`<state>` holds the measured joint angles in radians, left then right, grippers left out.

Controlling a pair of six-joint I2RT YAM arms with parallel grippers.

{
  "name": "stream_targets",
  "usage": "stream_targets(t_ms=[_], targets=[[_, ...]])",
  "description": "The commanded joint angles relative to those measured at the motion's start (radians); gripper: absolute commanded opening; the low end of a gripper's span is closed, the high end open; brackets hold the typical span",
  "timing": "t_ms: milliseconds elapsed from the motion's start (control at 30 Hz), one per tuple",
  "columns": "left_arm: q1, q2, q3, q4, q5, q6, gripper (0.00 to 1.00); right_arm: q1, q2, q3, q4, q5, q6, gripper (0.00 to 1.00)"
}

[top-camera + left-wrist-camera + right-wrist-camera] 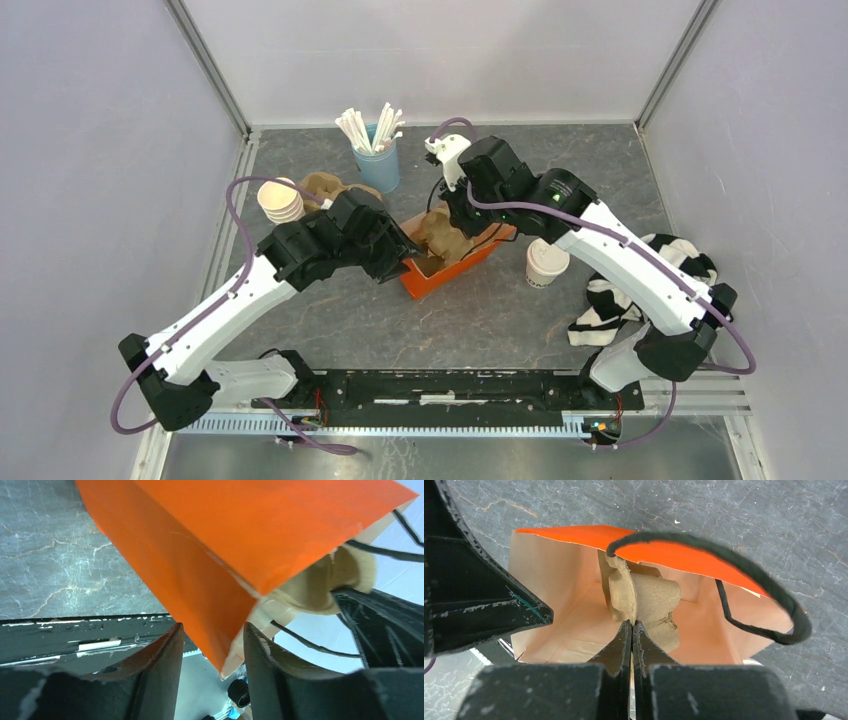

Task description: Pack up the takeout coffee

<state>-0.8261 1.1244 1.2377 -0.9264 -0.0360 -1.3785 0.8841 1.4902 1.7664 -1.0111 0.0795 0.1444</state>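
Right wrist view: pinching carrier [651, 597] inside bag [664, 552] with right claw [631, 622] closed; straddling bag corner with left claw [212, 627] parted, coffee [546, 263] upright nearby.

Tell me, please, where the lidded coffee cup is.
In the top view, the cup stands upright right of centre, between the orange bag and the striped cloth.

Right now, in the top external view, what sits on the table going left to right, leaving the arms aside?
stack of lidless cups → blue cup of straws → orange bag → takeout coffee → striped cloth
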Motion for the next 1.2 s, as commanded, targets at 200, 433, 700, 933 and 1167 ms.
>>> stream_targets(t_ms=[200,433,700,933,1167], targets=[[0.012,0.086,0.154,-0.030,-0.041,0.219,0.63,-0.054,0.054,0.012,0.073,-0.002,0.103,0.00],[0.012,0.065,0.138,-0.034,-0.079,0.252,0.62,-0.059,0.098,-0.024,0.127,-0.011,0.085,0.00],[0.012,0.108,0.164,-0.062,-0.104,0.324,0.59,-0.058,0.149,-0.059,0.129,0.041,0.053,0.00],[0.013,0.138,0.223,-0.084,-0.153,0.392,0.60,-0.059,0.140,-0.170,0.213,0.079,0.075,0.00],[0.013,0.143,0.233,-0.109,-0.180,0.414,0.60,-0.059,0.164,-0.224,0.261,0.097,0.055,0.02]])
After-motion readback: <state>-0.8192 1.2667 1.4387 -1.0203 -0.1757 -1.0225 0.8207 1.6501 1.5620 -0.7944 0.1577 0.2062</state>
